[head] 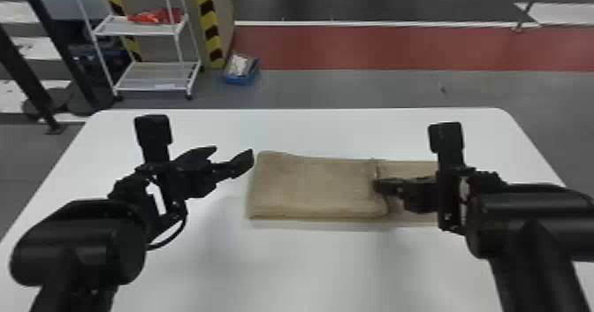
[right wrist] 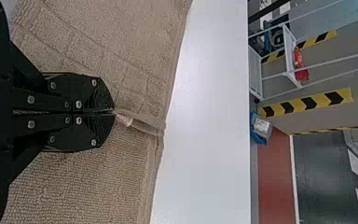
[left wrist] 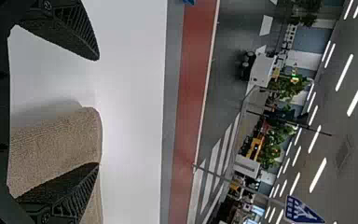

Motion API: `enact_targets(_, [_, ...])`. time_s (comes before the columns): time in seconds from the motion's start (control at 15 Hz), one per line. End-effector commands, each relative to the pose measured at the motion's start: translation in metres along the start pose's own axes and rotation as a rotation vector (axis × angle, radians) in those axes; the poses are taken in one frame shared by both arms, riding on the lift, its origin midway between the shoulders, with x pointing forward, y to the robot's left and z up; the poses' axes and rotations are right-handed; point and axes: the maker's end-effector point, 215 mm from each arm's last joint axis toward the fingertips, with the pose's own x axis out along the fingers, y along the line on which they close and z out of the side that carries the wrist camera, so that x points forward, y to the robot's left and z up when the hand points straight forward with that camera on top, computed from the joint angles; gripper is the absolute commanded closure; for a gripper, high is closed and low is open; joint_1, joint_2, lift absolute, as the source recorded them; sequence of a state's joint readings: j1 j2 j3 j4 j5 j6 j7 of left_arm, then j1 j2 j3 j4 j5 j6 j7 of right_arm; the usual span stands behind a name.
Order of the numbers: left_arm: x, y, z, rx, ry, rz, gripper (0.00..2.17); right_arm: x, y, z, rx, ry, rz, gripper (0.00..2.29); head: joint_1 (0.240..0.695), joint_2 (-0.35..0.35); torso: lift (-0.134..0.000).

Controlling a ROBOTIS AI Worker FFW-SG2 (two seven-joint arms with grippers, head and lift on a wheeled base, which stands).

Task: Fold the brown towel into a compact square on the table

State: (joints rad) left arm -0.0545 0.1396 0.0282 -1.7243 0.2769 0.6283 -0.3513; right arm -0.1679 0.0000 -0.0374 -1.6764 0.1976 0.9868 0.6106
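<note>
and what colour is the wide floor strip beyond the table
The strip is dull red, clearest in the head view.

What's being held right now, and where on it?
The brown towel, by the edge of its folded-over layer, in the right end effector.

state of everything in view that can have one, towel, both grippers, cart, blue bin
brown rectangular terry towel, partly folded: left part doubled over, right end sticking out from under it
black two-fingered left gripper, open, holding nothing
black two-fingered right gripper, shut on the edge of the folded-over part
white metal shelf cart, upright, a red item on its upper shelf
blue open bin, on the floor, with things inside
</note>
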Motion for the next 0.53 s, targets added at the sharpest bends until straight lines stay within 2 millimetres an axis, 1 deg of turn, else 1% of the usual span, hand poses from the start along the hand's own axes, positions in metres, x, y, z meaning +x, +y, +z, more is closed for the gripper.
enact_targets(0.0, [-0.001,0.001,-0.001,-0.002,0.001,0.002,0.09,-0.002,0.005,0.004,0.003,-0.010,0.011,1.30,0.695,0.015,-0.124])
enact_targets(0.27, [-0.002,-0.001,-0.001,-0.003,0.001,-0.005,0.09,-0.016,0.016,0.020,-0.002,-0.051,0.027,1.30,0.695,0.021,-0.124])
enact_targets(0.4, [-0.002,-0.001,-0.001,-0.003,0.001,-0.003,0.09,-0.027,0.022,0.026,0.003,-0.063,0.032,1.30,0.695,0.023,-0.124])
enact_targets(0.47, [-0.002,0.000,-0.001,-0.003,0.000,-0.002,0.09,-0.035,0.026,0.030,0.006,-0.076,0.038,1.30,0.695,0.024,-0.124])
